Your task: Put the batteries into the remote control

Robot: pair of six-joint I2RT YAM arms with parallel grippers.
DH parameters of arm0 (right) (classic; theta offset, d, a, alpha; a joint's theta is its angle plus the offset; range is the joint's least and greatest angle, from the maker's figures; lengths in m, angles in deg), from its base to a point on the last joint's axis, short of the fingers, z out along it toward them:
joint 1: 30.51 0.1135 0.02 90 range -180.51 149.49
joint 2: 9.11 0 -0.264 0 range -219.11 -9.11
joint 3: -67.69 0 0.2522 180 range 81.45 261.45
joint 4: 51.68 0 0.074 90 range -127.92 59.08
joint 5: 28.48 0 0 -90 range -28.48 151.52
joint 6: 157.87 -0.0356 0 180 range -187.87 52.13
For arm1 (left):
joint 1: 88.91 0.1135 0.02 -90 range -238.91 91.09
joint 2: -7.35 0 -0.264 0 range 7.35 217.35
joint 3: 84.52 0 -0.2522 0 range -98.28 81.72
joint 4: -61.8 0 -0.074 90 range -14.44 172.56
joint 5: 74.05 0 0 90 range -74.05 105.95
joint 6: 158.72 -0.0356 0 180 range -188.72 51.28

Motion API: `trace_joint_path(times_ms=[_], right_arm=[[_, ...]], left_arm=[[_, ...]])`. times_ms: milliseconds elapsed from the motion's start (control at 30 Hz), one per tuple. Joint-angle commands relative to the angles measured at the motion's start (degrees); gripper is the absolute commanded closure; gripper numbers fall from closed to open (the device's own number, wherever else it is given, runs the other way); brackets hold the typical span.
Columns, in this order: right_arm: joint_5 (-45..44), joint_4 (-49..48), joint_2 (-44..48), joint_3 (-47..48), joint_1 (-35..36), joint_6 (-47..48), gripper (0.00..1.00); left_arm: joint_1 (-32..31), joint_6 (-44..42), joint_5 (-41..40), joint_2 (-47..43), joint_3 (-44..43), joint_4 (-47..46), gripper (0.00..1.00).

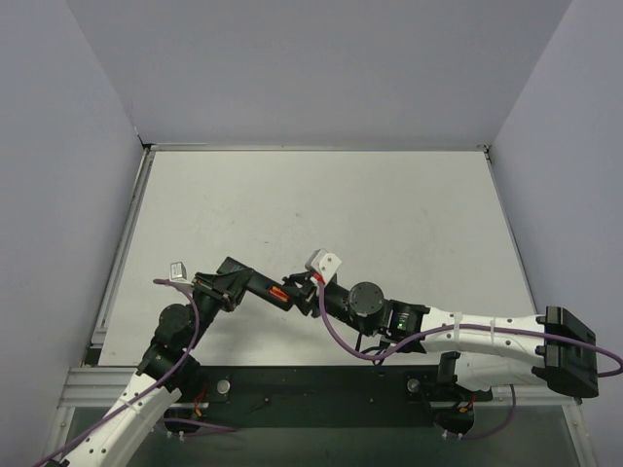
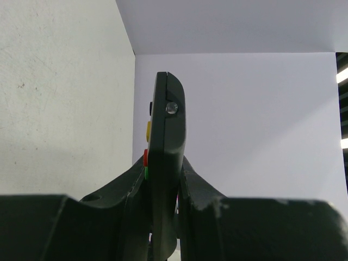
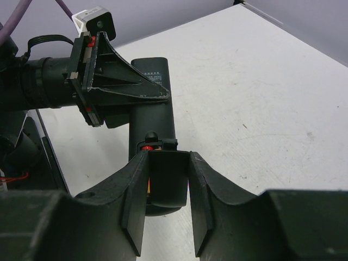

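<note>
The remote control (image 3: 154, 73) is a slim black bar held above the table, back side up. My left gripper (image 3: 155, 98) is shut on its far half. In the left wrist view the remote (image 2: 168, 125) stands edge-on between the left gripper's (image 2: 163, 168) jaws, its yellow, red and green buttons facing left. A red battery (image 3: 145, 148) shows in the open compartment at the remote's near end. My right gripper (image 3: 168, 157) is shut on a small black flat cover (image 3: 168, 182), held over that compartment. From above, a red battery (image 1: 279, 292) shows on the remote (image 1: 265, 286), between my left gripper (image 1: 234, 282) and right gripper (image 1: 307, 287).
The white table (image 1: 389, 214) stretches behind and to the right of both arms, enclosed by pale walls. A black base rail (image 1: 321, 394) runs along the near edge. A purple cable (image 1: 336, 336) loops beside the right arm.
</note>
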Motion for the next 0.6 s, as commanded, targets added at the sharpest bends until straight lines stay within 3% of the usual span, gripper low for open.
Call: trace_joint_path(times_ms=[0,567], right_arm=[[2.66,0.24,-1.24,1.36,-0.07,-0.57,1.00],[4.77,-0.02,-2.55,2.50,0.72,-1.45,1.00]], left_arm=[[0.10,4.03,1.28,-0.69,3.19,-9.23,1.00],[0.19,4.12,1.19,-0.77,3.01,-9.23,1.00]])
